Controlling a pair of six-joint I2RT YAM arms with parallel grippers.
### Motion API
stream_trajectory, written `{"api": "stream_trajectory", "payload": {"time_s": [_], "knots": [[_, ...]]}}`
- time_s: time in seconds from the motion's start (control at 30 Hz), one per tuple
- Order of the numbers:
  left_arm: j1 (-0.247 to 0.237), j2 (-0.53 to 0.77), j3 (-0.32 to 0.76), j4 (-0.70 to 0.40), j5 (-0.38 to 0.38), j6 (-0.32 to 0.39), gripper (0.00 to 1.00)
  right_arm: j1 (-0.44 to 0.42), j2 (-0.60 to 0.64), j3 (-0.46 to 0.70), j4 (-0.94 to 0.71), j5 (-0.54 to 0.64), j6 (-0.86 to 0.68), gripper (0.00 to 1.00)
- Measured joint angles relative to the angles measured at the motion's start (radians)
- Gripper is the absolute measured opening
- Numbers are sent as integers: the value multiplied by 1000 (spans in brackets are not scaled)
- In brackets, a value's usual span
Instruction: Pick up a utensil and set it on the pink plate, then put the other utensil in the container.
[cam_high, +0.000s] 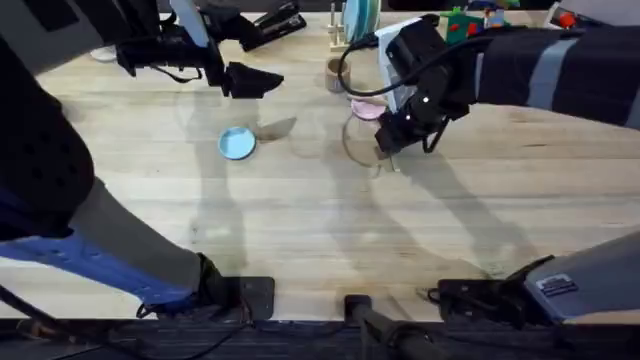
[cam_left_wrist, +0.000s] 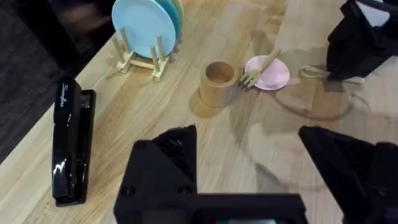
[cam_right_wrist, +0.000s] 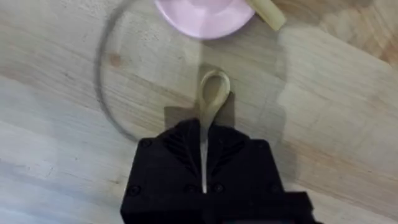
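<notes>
Fork (cam_left_wrist: 260, 70) already rests across the pink plate (cam_left_wrist: 273, 74), tines hanging over the rim toward the brown container (cam_left_wrist: 218, 83) just beside it, so we judge the first half done. We see the spoon (cam_right_wrist: 211, 99) pinched by its handle between our right gripper's (cam_right_wrist: 203, 146) closed fingers, bowl pointing at the plate, low over the wooden table (cam_high: 300, 230). What remains is carrying it into the container. Our left gripper (cam_left_wrist: 249, 162) hangs with fingers spread, holding nothing.
</notes>
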Motion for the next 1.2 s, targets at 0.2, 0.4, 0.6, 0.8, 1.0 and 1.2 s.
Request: {"api": "stream_trajectory", "payload": {"time_s": [0.2, 0.4, 0.6, 0.8, 1.0, 1.2], "knots": [[0, 0, 0, 0, 0, 0, 993, 0, 0, 0, 2, 0, 0, 27], [0, 0, 0, 0, 0, 0, 993, 0, 2, 11, -23, 0, -7, 28], [0, 0, 0, 0, 0, 0, 992, 0, 21, 91, -210, -9, -45, 28], [0, 0, 0, 0, 0, 0, 993, 0, 20, 269, -291, -12, -134, 29], [0, 0, 0, 0, 0, 0, 992, -14, 20, 443, -302, -31, -222, 29], [0, 0, 0, 0, 0, 0, 993, -88, 20, 565, -274, -196, -342, 29]]}}
